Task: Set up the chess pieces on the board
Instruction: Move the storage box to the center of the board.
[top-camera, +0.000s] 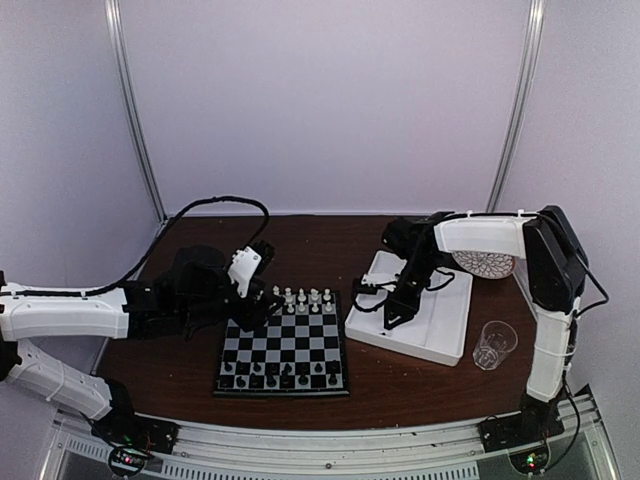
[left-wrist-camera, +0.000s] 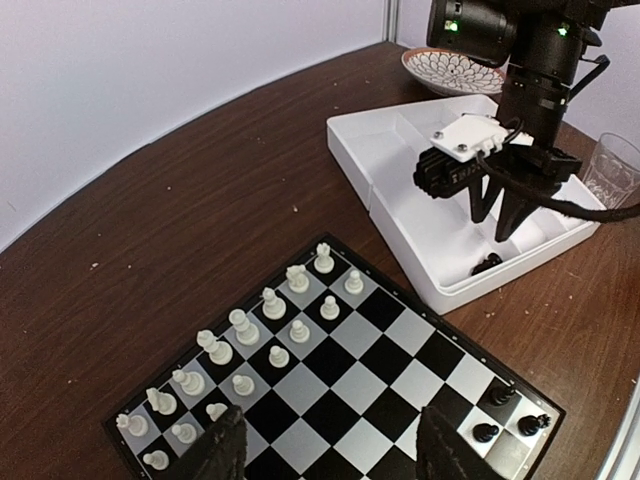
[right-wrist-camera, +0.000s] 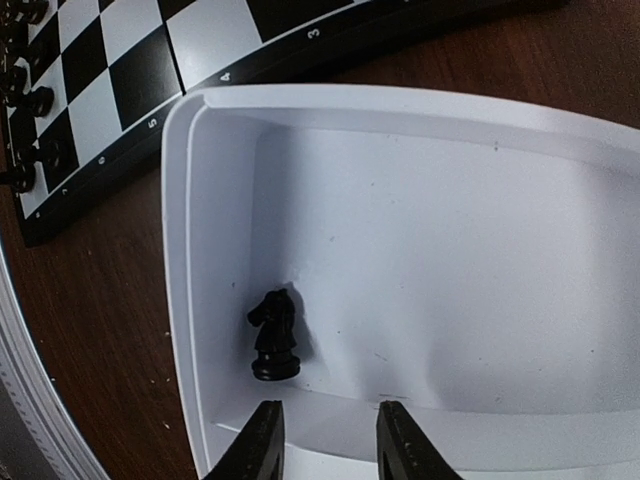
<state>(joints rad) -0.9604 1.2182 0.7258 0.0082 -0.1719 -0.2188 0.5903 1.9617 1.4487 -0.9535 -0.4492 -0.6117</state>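
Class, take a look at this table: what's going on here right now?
Two robot arms are setting up a chess game. The right gripper hovers open over a black knight lying on its side in the white tray, not yet gripping it. The left gripper is open and empty above the board. White pieces fill the far two rows, and black pieces stand along the near side.

I see the checkered board (top-camera: 283, 350) lying flat, white pieces (top-camera: 301, 298) lining its far edge and black pieces (top-camera: 272, 381) its near edge. One black knight (right-wrist-camera: 274, 333) lies on its side in the white tray (right-wrist-camera: 480, 230).
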